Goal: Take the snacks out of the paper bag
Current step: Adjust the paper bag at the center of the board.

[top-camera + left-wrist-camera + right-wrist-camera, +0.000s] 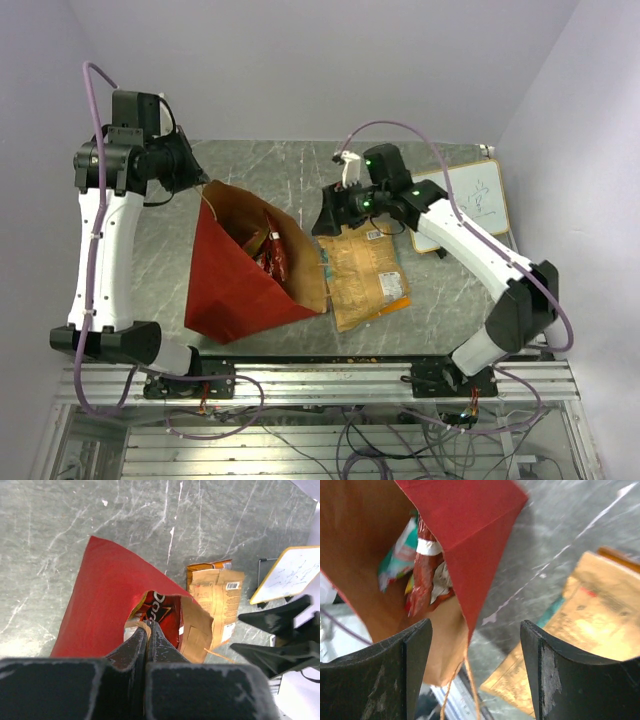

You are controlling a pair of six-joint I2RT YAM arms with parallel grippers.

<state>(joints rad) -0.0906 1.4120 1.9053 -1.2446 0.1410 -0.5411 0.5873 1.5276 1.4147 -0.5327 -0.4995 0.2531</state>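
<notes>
Snacks [272, 252]: most are inside the paper bag [235, 290], w/ a red packet [427, 575] and a teal packet [395, 560] showing at its mouth. The bag sits on the worktop [280, 165], red side out, brown inside showing, mouth facing right in the top view, far corner raised. A stack of flat packets, a tan one on top, lies outside the bag, on the worktop just right of the mouth, near it; can't tell if they touch.

Left gripper [148, 626] is at the bag's raised far corner. Its fingers are pressed fully together and look pinched on the bag's rim, w/ the red packet just below the tips.

Right gripper [476, 625] hovers at the bag's mouth, over the gap btwn the bag and the stacked packets. Its fingers are spread wide w/ nothing btwn them, and it touches neither the bag nor a packet.

Whiteboard [475, 205] lies well right of the bag, beyond the stacked packets.
</notes>
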